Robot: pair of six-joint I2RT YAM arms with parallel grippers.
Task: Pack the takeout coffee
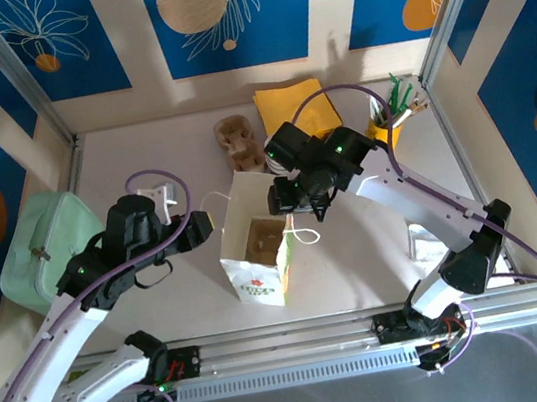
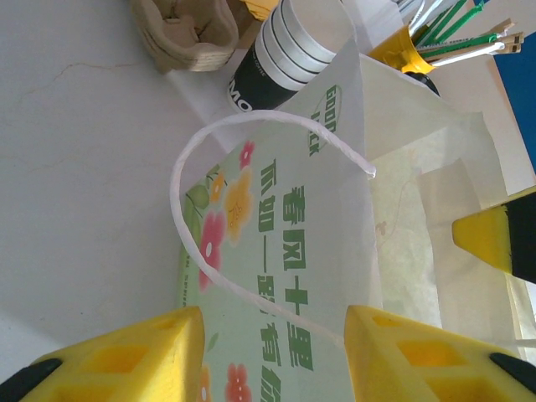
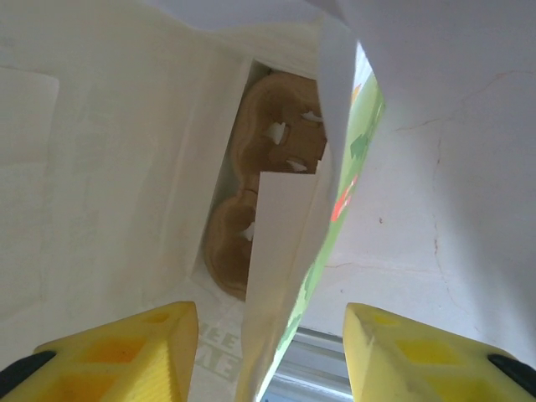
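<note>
Paper bag (image 1: 256,264) stands upright mid-desk (image 1: 141,159), mouth up, with a brown carrier (image 3: 268,142) lying on its bottom.

Left pincer (image 2: 272,327): part open, pinching nothing. The bag's printed face and the handle loop (image 2: 186,176) lie ahead of its fingertips.

Right pincer (image 3: 272,318): also part open and empty. It looks down into the mouth, with the bag's side wall standing between its fingers.

Takeout coffee: can't tell where it sits. The cups beyond the bag's far edge are the lidless cup stack (image 2: 289,59), beside a spare carrier (image 2: 188,33). Don't take those. My guess is the lidded cup is back there, hidden by the right arm.

Step in hand, as I read it: get the mouth open and steady so the cup can go in. To do it well:
- Close left on the rim at the handle root, not on the loop alone. The loop will flex and the bag could tip.
- Lift right straight up out of the mouth before you move sideways, or you'll drag the wall with you.
- Grip the cup on the paper wall below the lid, with a light squeeze. Pinching the lid may pop it.
- Come in vertical with the cup upright and aim at one carrier socket. Release only once it's seated.
- The bag looks thin and light, so expect any snag to shift it.
</note>
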